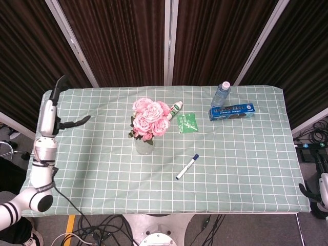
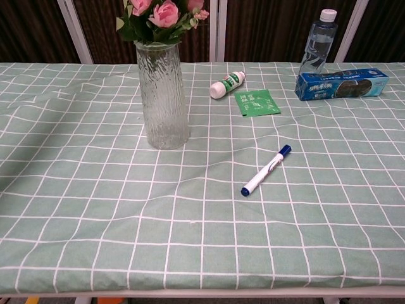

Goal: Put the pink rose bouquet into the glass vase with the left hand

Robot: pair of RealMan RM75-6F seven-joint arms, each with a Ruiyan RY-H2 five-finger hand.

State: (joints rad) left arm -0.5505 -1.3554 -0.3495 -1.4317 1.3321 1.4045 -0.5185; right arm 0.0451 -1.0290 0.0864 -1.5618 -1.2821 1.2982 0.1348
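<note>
Standing upright in the glass vase (image 2: 162, 95), the pink rose bouquet (image 1: 149, 119) is sitting mid-table while the left hand (image 1: 57, 107), fingers apart and holding nothing, is hovering well apart at the table's (image 1: 246, 164) left edge. Finishing well, I judge, means retreating without brushing anything. Lying around are one box (image 1: 231, 111), two bottles, one sachet, one marker (image 1: 187, 166).
</note>
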